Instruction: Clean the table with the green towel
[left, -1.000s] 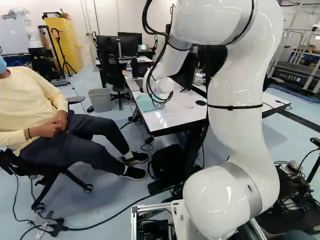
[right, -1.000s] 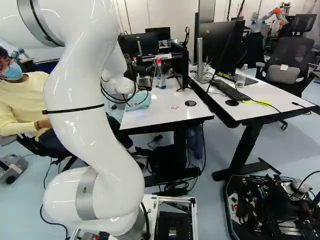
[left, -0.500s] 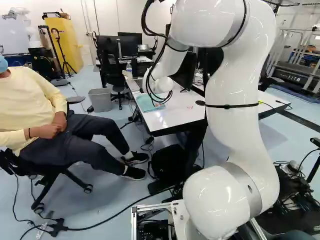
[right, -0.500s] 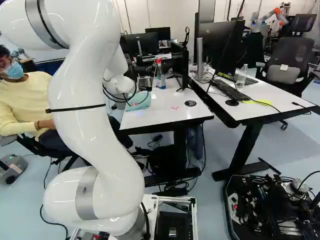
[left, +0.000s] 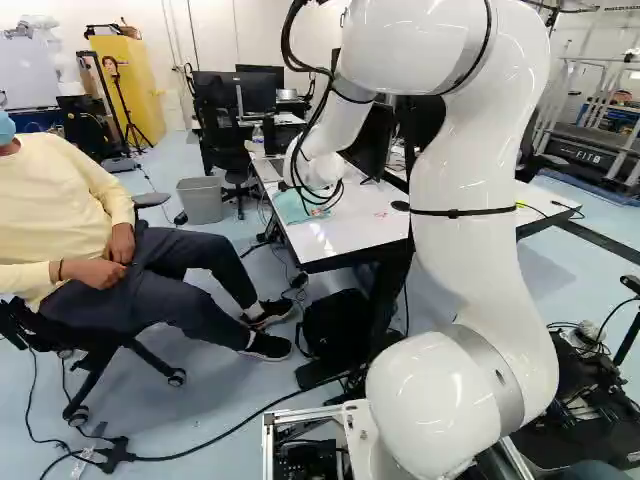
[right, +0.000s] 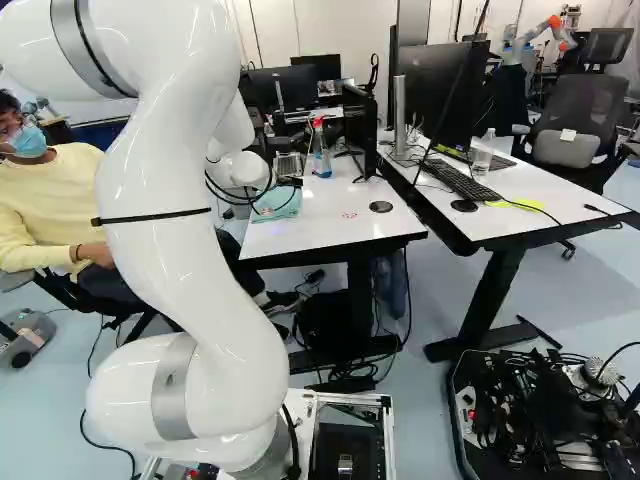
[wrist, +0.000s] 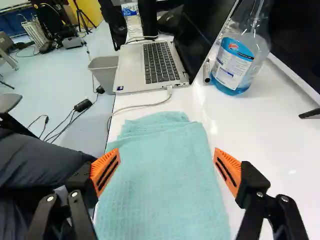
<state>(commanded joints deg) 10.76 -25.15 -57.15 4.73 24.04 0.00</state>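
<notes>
The green towel (wrist: 165, 200) lies directly below your gripper (wrist: 166, 162), its length running ahead toward the laptop (wrist: 129, 70).

Your gripper stands wide and empty, its orange pads (wrist: 229, 172) spread across the folded towel to about its width, one over toward the table's open edge, the other toward the spray bottle (wrist: 232, 67); whether either touches cloth, you cannot tell. The towel lies flat on the white table (right: 310, 235), just short of the laptop's cable (wrist: 137, 106). Your closing line crosses its long axis, so the next move looks like straight down, then squeeze, to bunch the middle; stay too high and you may pinch air. The red marks (right: 349, 215) to wipe, presumably, are to the towel's right in the right base view.
</notes>
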